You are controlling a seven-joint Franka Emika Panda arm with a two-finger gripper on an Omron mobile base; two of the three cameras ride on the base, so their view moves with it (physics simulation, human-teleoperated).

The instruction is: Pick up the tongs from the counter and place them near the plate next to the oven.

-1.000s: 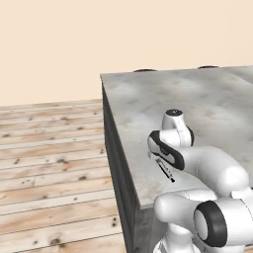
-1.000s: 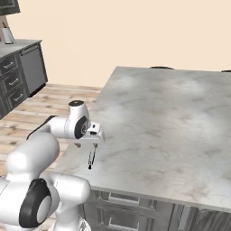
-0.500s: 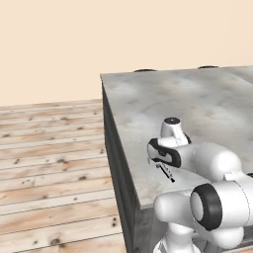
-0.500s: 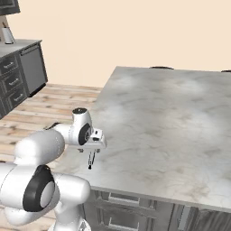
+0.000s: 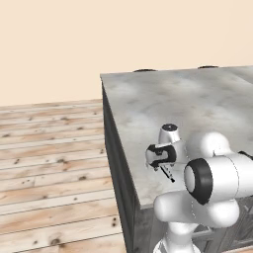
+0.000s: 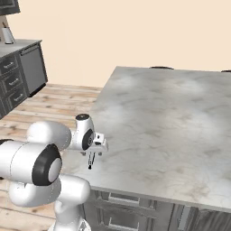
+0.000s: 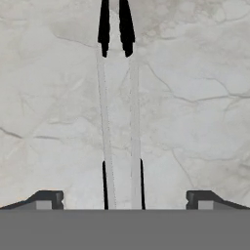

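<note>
1 tongs (image 7: 119,97) on counter (image 6: 171,117), betw wide-open fingers (image 7: 49,200), nothing gripped.

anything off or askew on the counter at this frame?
Nothing stands out. The tongs lie flat on the counter, near its front corner, right under the gripper. In the hand view the jaws stand wide apart, one on each side of the tongs, not touching them. No spill or damage visible.

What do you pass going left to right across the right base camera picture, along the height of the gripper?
Wood floor → robot arm → gripper over the tongs → marbled counter.
</note>
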